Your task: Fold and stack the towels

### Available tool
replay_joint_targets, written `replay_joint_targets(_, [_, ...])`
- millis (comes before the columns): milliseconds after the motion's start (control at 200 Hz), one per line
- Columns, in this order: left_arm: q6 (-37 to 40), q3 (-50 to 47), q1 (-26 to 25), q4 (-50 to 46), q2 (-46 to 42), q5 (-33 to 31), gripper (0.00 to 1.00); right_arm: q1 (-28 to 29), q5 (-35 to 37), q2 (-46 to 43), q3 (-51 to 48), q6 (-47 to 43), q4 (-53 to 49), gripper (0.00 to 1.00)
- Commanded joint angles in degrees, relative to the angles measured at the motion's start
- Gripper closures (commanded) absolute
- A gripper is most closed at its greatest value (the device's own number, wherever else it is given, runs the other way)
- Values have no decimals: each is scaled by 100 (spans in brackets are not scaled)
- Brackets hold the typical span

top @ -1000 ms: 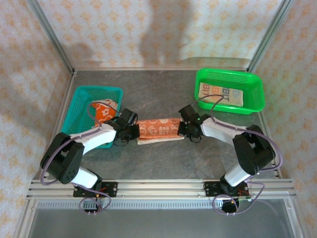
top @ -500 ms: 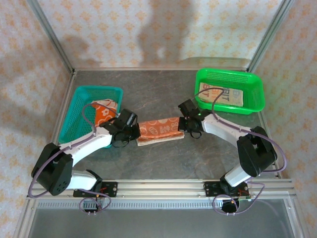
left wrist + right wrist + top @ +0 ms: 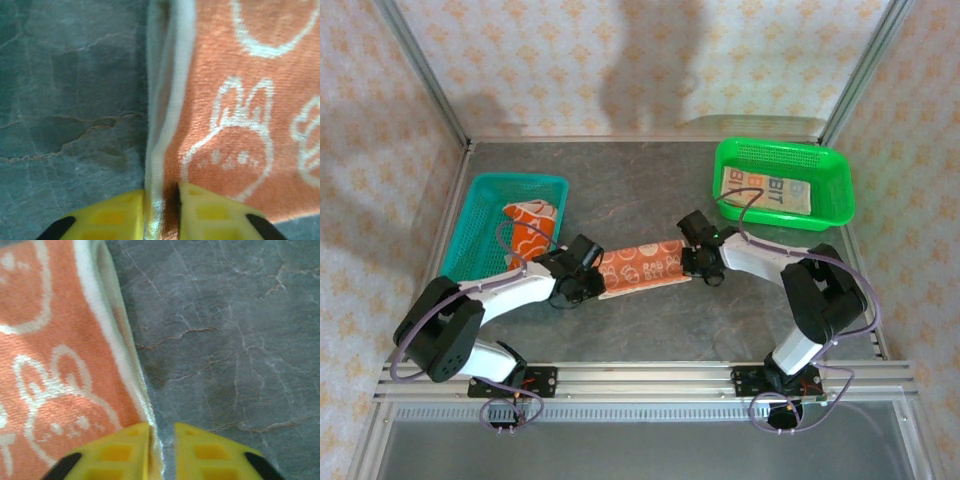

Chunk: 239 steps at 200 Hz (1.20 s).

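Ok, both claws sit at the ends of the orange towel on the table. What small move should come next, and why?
Probably grip and lift both ends slightly together. The left claw and right claw each look partly open around an end edge of the orange towel, which lies as a long strip on the table; raising it should free one end to swing over the other.

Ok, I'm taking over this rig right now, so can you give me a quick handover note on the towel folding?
Left claw: partly open around the left end of the orange towel.
Right claw: partly open around its right end.
That towel lies mid-table as a long folded strip.
Done: cream towel lies folded in the green basket.
To do: finish folding the strip, stack it, then do the crumpled towel in the teal basket.
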Motion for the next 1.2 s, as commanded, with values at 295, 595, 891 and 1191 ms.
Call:
replay_joint_targets(295, [767,671,173,-449,127,-391,54,6,60,-22,278,-521,281,53])
replay_joint_targets(595, [744,556,174,14,856,-202,68,31,54,673,465,-692,543,53])
replay_joint_targets(891, [648,469,172,291,1103,-57,69,248,178,998,100,-391,791,71])
replay_joint_targets(1191, [610,534,174,289,921,-82,69,444,673,798,77,-109,516,100])
